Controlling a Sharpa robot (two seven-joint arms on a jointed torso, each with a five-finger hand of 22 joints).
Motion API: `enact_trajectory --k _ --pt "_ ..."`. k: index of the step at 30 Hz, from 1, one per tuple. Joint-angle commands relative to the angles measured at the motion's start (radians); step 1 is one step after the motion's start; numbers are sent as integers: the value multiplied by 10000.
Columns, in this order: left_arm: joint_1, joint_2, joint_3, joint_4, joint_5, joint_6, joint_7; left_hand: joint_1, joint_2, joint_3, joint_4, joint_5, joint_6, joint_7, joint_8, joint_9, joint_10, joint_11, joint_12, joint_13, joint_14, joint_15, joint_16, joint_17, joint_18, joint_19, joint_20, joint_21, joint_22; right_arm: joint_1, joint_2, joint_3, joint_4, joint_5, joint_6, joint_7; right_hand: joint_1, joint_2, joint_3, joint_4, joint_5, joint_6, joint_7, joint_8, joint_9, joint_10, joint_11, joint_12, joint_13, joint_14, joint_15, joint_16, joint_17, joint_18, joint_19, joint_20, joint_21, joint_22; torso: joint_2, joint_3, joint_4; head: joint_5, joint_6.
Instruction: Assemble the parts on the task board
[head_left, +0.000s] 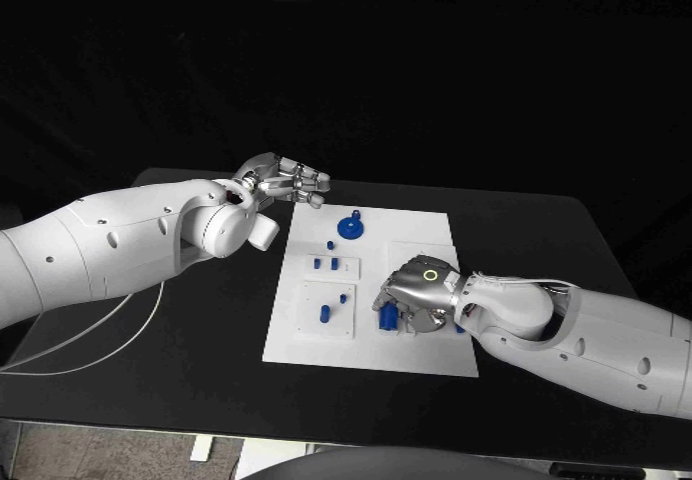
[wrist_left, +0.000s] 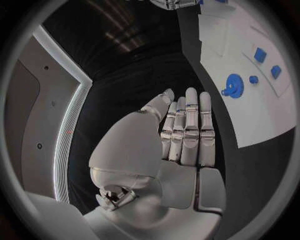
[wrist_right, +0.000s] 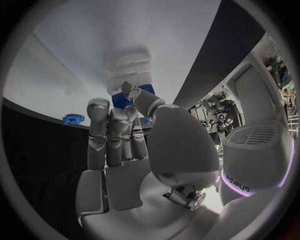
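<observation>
White task board (head_left: 289, 330) sits mid-table, used here as the landmark. Right hand (head_left: 415, 295) is down over the board's near right part, fingers curled round a blue cylindrical part (head_left: 388, 317) that pokes out on the hand's board-centre side; the part stands on the board surface. Right wrist view shows the fingers (wrist_right: 99, 135) and thumb closed on the same blue part (wrist_right: 122, 98), so it is grasped.

Left hand (head_left: 284, 180) hovers off the board's far left corner, over the black table (head_left: 173, 360), holding nothing; in the left wrist view its fingers (wrist_left: 189, 131) lie straight and side by side, not clenched.

Blue gear (head_left: 349, 229) stands on the board's far part, well apart from both hands. Small blue parts (head_left: 327, 264) lie in the board's middle left, and one blue piece (head_left: 325, 313) lies nearer, just beside the right hand but not touching it.
</observation>
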Motion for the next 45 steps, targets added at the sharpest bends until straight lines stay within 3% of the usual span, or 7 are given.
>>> enact_trajectory --k 1,15,24,31,35,39,45 --pt "10 5 8 29 -40 136 31 -83 -10 1 43 -25 -55 -18 -13 -15 -51 8 -29 -11 35 60 -17 12 -77 79 -13 -17 -11 -36 23 -45 -18 -16 349 27 24 -96 36 5 -26 -199 -48 2 -7 -42 -40 -9 -23 -77 -15 -44 -17 83 -55 -28 -40 644 -6 -1 -1 -13 -6" --pt "10 -18 8 36 -74 143 24 -14 -32 19 44 -21 -70 -10 -13 -15 -49 8 -28 -11 33 55 -20 17 -78 86 -22 -1 -62 -35 -82 -55 88 -40 -125 -247 249 -436 317 168 -24 -1647 -481 -8 -17 87 -178 -129 -161 -41 -105 -65 -42 20 16 -128 38 663 0 4 0 -8 12" --pt "10 -29 8 38 -91 149 18 2 -31 15 21 -19 -66 -8 -12 -15 -49 11 -30 -11 33 54 -21 15 -80 77 -26 9 -25 -34 -510 -24 438 551 -1021 -540 311 -788 717 497 -24 -2262 -445 -15 -30 219 -227 -159 -214 60 -140 2 13 -1 145 -173 251 699 -6 -1 -8 -81 86" --pt "10 -20 8 4 -94 144 20 2 -31 15 21 -19 -66 -8 -12 -15 -49 11 -30 -11 33 54 -21 15 -80 77 -26 9 -25 -32 -1024 404 658 2362 -1443 -582 230 -802 777 481 -14 -2294 -197 -17 -32 204 -167 -147 -199 85 -100 55 64 10 185 -143 336 719 -13 2 -23 -201 164" --pt "10 -18 8 -18 -95 138 21 3 -26 5 -13 -15 -72 -3 -13 -16 -45 10 -29 -11 35 52 -23 11 -79 58 -28 13 62 -32 -1330 781 707 3693 -1371 -847 -86 -621 271 429 8 -1823 393 -28 -34 121 72 49 -20 119 106 157 128 97 222 58 334 701 -23 -1 -28 -270 185" --pt "10 -15 7 -28 -96 136 17 3 -26 5 -13 -15 -72 -3 -13 -16 -45 10 -29 -11 35 52 -23 11 -79 58 -28 13 62 -31 -1697 1110 741 5030 -1149 -1720 -1373 -492 -690 1169 -28 -525 1000 239 95 485 543 483 460 288 367 315 214 121 353 202 556 731 -26 -2 -27 -372 230" --pt "10 -13 6 -9 -96 137 12 -12 -22 0 -10 -17 -68 -4 -11 -15 -43 11 -29 -11 40 53 -20 11 -80 57 -26 10 79 -32 -2130 1323 771 6678 -32 -4066 -2617 -148 -1894 2641 -21 747 522 449 307 1642 268 1433 1792 776 240 719 516 132 719 230 1008 775 -53 -2 -69 -452 239"
